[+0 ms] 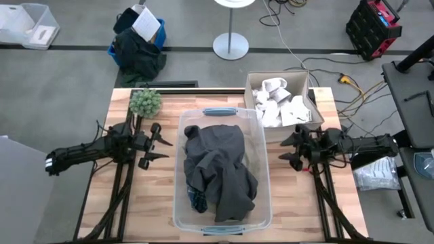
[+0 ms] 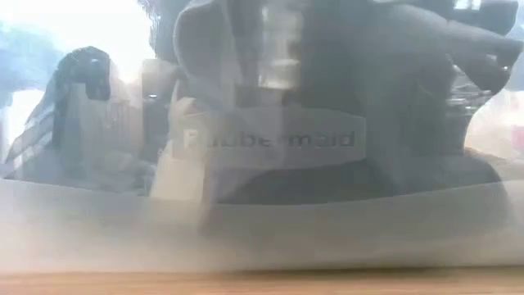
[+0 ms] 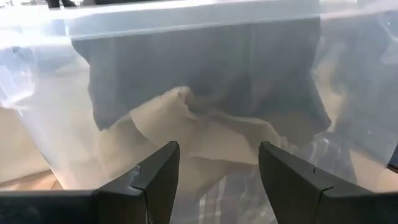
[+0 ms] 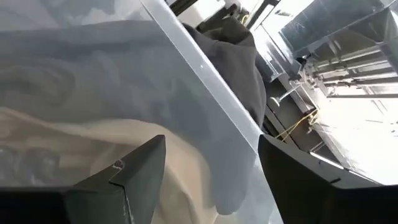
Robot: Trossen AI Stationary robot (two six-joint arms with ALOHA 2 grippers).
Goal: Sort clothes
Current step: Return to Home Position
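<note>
High view: the dark grey piece (image 1: 218, 169) is lying in the clear bin (image 1: 220, 112) mid-tabletop (image 1: 298, 203), its long axis running near to far. White pieces (image 1: 281, 107) are filling the brown box (image 1: 298, 78) far right. The left hand (image 1: 156, 144) and right hand (image 1: 291, 150) are flanking the bin, about equally near.

Low view: the bin wall is filling the frame.

Wrist views: both hands are partly open, empty, and the tan piece (image 3: 205, 134) is showing through the wall.

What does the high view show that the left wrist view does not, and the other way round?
Only the high view: the brown bin holding white pieces, the green plant, and the open right gripper. Only the left wrist view: a tan piece lying under the dark grey garment. Both: the transparent bin with the dark grey garment in it, and the open left gripper beside it.
</note>
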